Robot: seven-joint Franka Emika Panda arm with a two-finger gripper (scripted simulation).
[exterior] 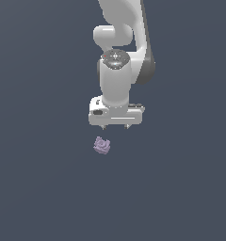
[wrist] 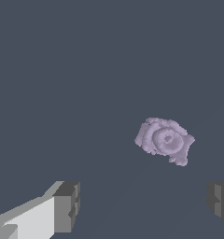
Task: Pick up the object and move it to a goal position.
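The scene holds one small lilac block with a raised ring, one white robot arm, and one gripper bearing two fingers.

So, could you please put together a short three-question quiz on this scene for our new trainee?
1. True or false: the white two-fingered gripper is holding the small lilac-purple block with a raised ring on top.
2. How do the jaws stand? A) open B) shut
3. Fill in: the block lies on the dark grey ____.

Key: 1 false, the block lies apart from both fingers; 2 A; 3 floor.
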